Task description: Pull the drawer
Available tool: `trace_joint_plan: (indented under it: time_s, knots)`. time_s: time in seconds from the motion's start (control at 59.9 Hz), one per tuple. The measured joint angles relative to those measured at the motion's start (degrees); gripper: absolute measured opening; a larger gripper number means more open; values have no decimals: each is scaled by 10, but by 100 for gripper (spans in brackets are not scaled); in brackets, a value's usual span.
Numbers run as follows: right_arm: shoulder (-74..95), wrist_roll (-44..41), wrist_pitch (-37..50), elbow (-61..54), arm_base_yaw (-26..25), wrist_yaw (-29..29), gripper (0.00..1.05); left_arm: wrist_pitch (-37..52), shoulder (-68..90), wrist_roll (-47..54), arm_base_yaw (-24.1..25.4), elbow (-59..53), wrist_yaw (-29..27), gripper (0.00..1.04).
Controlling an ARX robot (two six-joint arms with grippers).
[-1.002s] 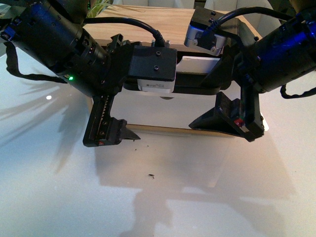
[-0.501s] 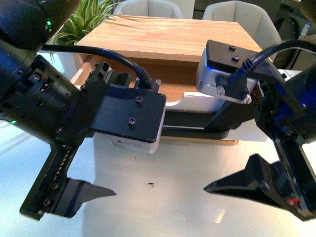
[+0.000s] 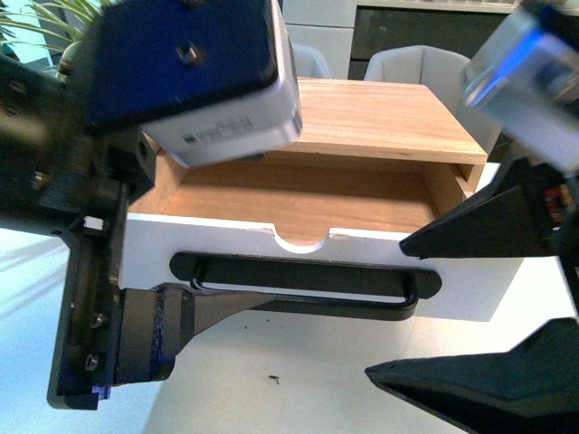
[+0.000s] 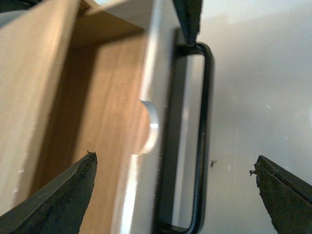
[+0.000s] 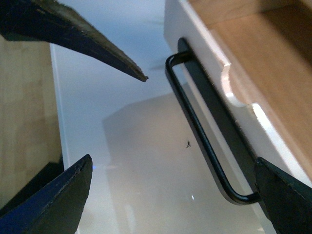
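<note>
The drawer [image 3: 226,240] stands pulled out of a wooden cabinet [image 3: 380,117], its light wood inside [image 3: 298,194] showing behind the half-round notch [image 3: 303,240]. The black bar handle [image 3: 362,305] runs along the white front. My left gripper [image 4: 173,161] is open; its jaws straddle the drawer front [image 4: 161,73] and the handle [image 4: 204,122] without touching them. One of its fingers [image 3: 208,312] lies in front of the handle's left part. My right gripper [image 3: 384,307] is open too, beside the handle's right end [image 5: 200,131] and apart from it.
The cabinet sits on a glossy white table [image 3: 298,398] with a small dark speck [image 3: 273,379] on it. Grey chairs [image 3: 416,68] and a plant [image 3: 45,18] stand behind. Both wrist cameras fill the upper corners of the front view.
The drawer has slid out toward me, from nearly shut to wide open. Both arms have drawn back and up toward the camera, and the fingers now stand off the handle.
</note>
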Motion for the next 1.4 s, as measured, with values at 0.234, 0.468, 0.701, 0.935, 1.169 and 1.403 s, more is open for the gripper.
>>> trace_joint_plan:
  time_s: [0.234, 0.468, 0.701, 0.935, 1.169, 1.403]
  knots:
    - [-207, 186, 133, -139, -29, 95, 96, 210, -155, -197, 12, -138, -104, 97]
    - [-501, 323, 61, -276, -32, 292, 96, 267, -329, -450, 27, -296, -301, 97]
    - [-643, 415, -3, -316, -107, 351, 96, 168, -504, -556, 95, -371, -345, 97]
    - [-650, 440, -1, -321, -134, 355, 96, 188, -506, -600, 152, -388, -330, 97]
    - [-689, 380, 78, -363, -187, 367, 62, 200, -536, -600, 175, -411, -333, 66]
    - [-701, 368, 81, -379, -188, 368, 20, 162, -593, -599, 221, -428, -301, 23]
